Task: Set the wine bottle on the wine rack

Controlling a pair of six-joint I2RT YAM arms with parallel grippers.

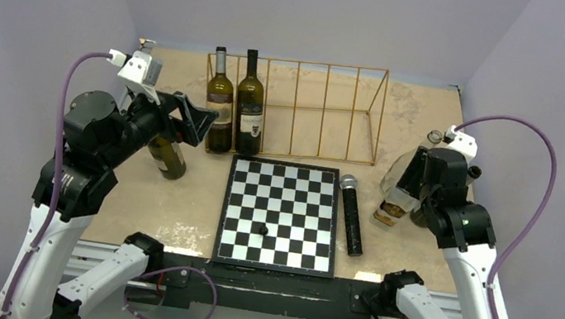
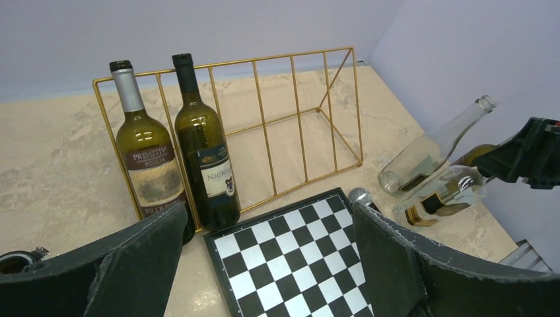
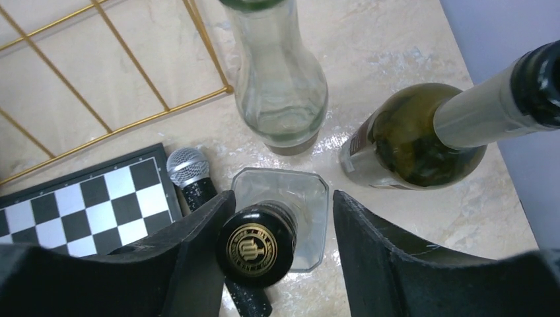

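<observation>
The gold wire wine rack stands at the back middle and shows in the left wrist view. Two dark wine bottles stand upright at its left end. My left gripper is open and empty, in the air left of them, over the chessboard corner in its wrist view. My right gripper is open around the black gold-stamped cap of a square clear bottle. Its left finger is close against the cap; the right finger stands apart.
An olive bottle sits under my left arm. A chessboard holds one small black piece. A black microphone lies right of it. A clear round bottle and a green bottle stand next to the square one.
</observation>
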